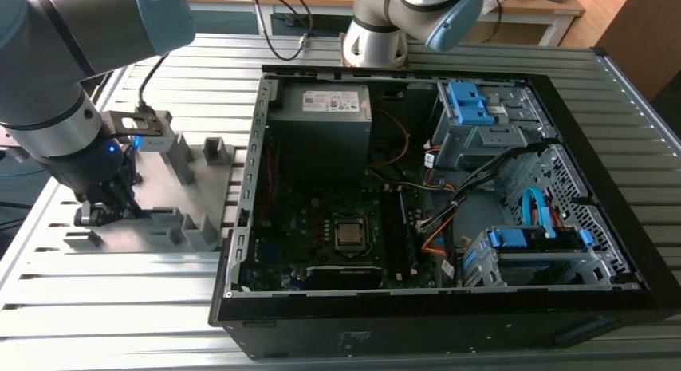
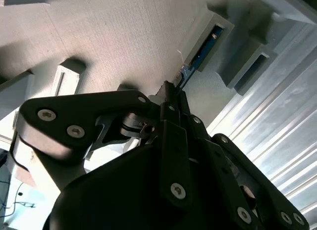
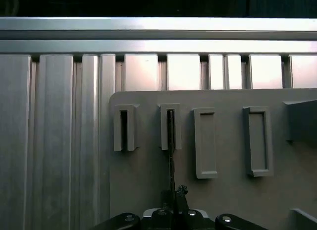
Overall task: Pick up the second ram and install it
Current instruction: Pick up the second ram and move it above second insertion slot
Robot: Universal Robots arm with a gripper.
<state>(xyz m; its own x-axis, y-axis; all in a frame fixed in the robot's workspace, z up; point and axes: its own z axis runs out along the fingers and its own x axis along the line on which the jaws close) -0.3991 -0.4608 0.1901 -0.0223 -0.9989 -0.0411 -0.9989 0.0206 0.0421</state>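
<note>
Black jaws pinching second ram (image 2: 198, 56) (thin blue-green stick, edge-on), far end inside grey fixture slot (image 3: 163, 131).

Grey arm (image 1: 51, 108), blue joint caps (image 1: 159, 16), black end effector (image 2: 171, 92)

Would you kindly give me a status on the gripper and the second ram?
Gripper shut on second ram. Ram on edge, one end in slot of grey fixture block. Nothing seen in the way.

The grey, blue-capped robot arm (image 1: 51, 116) points steeply downward, its black tool (image 2: 171, 92) clamped onto a thin blue-green ram stick (image 2: 190, 67).
</note>
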